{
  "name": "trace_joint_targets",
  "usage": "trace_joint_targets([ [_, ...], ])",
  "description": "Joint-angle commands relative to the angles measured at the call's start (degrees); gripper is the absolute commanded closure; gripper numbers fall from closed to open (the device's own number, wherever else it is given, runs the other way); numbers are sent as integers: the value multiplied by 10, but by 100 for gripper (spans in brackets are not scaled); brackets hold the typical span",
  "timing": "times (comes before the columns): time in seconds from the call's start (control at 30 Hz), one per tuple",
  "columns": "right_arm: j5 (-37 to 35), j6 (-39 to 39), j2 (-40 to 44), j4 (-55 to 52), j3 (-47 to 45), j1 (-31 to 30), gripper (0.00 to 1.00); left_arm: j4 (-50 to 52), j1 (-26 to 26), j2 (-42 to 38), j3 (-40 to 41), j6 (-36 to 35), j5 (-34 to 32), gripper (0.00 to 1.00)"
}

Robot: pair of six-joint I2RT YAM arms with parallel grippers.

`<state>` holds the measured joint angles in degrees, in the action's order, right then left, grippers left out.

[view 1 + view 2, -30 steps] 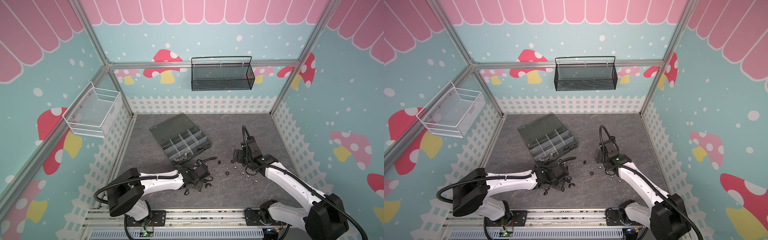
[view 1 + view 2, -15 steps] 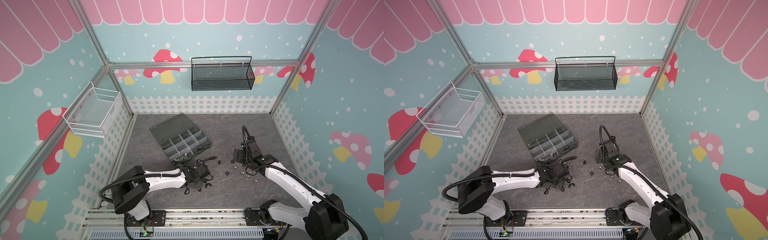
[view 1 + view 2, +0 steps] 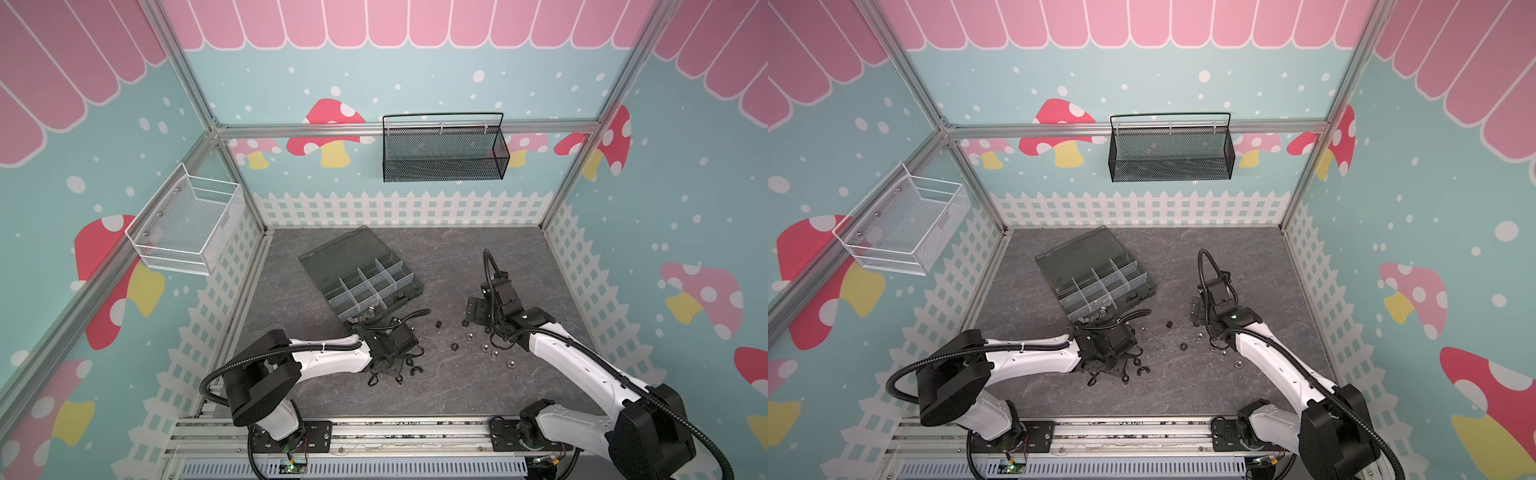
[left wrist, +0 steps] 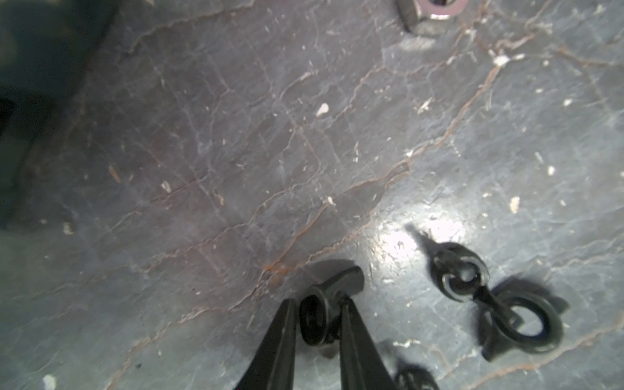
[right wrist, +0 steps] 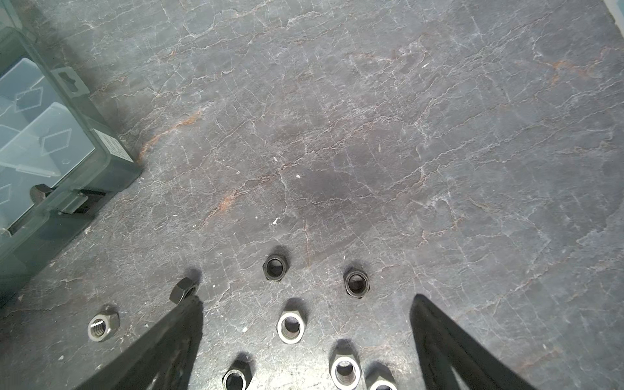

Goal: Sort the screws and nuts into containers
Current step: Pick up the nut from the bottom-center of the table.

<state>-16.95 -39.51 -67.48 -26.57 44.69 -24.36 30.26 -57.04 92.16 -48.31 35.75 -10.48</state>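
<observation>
Dark grey, marble-veined tabletop [image 3: 457, 257], walled by teal panels printed with mushrooms and a white picket fence. The organizer box [image 3: 361, 278] serves as the landmark. Left of it, on the side wall, a white wire basket [image 3: 187, 220]; behind and to its right, on the back wall, a black mesh basket [image 3: 444, 149]. Just in front of the box, the left gripper [image 4: 317, 320] sits low among black winged nuts [image 3: 399, 372]. Only the left wrist view shows its jaws drawn narrow, pinching one black winged nut [image 4: 329, 310], with a linked pair [image 4: 489, 300] loose beside it. Right of the box, black and silver nuts [image 5: 290, 326] lie scattered on the surface. The right gripper [image 5: 304, 304] is spread wide above them, holding nothing. The right wrist view alone shows threaded bores and a dark nut [image 5: 40, 193] lying in a corner compartment of the box.
</observation>
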Motion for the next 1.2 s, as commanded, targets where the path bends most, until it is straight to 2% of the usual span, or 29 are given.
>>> trace_joint_targets([
  [0.0, -3, -8, -9, 0, 17, 4, 3, 6, 6, 20, -11, 5, 5, 78],
  [0.17, -3, -6, -9, 0, 20, 4, 3, 6, 10, 28, -16, 2, 11, 69],
  [0.3, -5, -6, -8, 0, 21, 4, 3, 7, 14, 29, -15, 3, 12, 68],
  [0.83, -3, -11, -10, 0, 18, 3, 3, 17, 18, 20, -9, 19, 13, 99],
  [1.17, -1, -7, -12, 2, 21, 3, 3, 29, 18, -11, -20, 25, -9, 100],
])
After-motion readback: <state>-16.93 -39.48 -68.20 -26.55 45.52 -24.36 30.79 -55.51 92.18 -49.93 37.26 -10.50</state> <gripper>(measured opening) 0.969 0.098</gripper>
